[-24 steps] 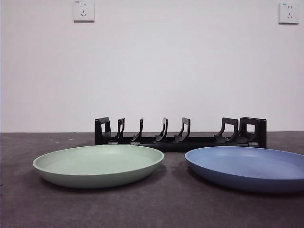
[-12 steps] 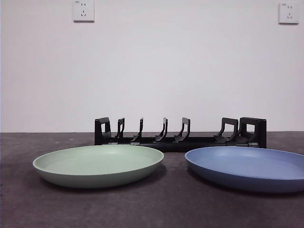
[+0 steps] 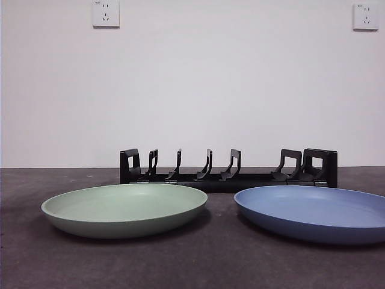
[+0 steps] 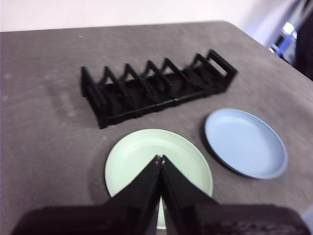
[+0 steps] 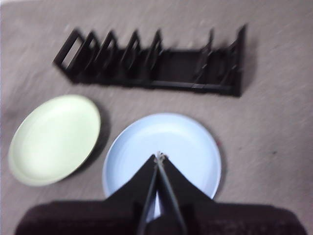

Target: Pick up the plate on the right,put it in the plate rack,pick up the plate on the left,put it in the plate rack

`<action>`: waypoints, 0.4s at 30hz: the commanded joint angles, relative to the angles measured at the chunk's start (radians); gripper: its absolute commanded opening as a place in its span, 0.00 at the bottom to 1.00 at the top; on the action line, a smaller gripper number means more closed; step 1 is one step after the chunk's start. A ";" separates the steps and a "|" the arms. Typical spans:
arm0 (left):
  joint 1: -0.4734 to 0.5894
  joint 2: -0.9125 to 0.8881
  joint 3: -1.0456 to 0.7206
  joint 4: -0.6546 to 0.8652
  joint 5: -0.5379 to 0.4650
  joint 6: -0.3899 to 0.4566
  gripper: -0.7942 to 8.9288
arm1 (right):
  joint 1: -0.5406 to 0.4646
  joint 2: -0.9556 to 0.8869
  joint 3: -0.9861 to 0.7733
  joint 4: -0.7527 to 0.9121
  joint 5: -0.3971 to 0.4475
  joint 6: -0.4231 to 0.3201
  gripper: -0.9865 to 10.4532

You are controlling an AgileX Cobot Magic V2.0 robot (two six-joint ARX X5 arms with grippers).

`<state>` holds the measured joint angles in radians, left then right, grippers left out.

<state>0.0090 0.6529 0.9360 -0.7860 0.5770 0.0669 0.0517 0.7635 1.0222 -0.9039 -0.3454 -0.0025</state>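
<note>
**Two plates flat on the table, rack bare behind them**

We see little else around the work area: a plain pale wall [image 3: 198, 90] with two white sockets, one high at the left [image 3: 106, 13] and one high at the right [image 3: 366, 16], and the dark grey table [image 3: 198, 265] running under everything. Nothing lies between the plates and the rack, and nothing stands over either plate in the front view.

The plate rack [image 3: 228, 170] sits along the far side of the table, its upright prongs in a row, wider gaps toward its right end. We find every slot vacant; no plate leans in it.

In front of it lie the green plate [image 3: 124, 209] on the left and the blue plate [image 3: 313, 212] on the right, both flat, side by side with a gap of bare table between them. Neither touches the rack. Both dishes hold nothing.

From the wrist views, we see the left gripper [image 4: 160, 159] hanging high above the green plate, its jaws pressed together to a point, holding nothing. The right gripper [image 5: 158, 155] hangs high above the blue plate, jaws likewise closed together and carrying nothing. The right wrist picture is blurred.
</note>
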 commanded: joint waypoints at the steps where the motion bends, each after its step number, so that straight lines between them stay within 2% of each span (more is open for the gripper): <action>1: -0.034 0.026 0.054 -0.051 0.007 0.085 0.07 | 0.000 0.042 0.057 -0.066 -0.034 -0.074 0.08; 3: -0.066 0.044 0.082 -0.090 0.007 0.106 0.07 | 0.002 0.071 0.098 -0.127 -0.051 -0.108 0.08; 6: -0.111 0.064 0.100 -0.135 0.007 0.140 0.07 | 0.002 0.085 0.120 -0.158 -0.068 -0.113 0.08; 12: -0.134 0.082 0.100 -0.132 0.007 0.139 0.10 | 0.002 0.085 0.120 -0.174 -0.068 -0.114 0.09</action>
<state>-0.1219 0.7372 1.0336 -0.9230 0.5800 0.1913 0.0521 0.8490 1.1389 -1.0779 -0.4091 -0.1055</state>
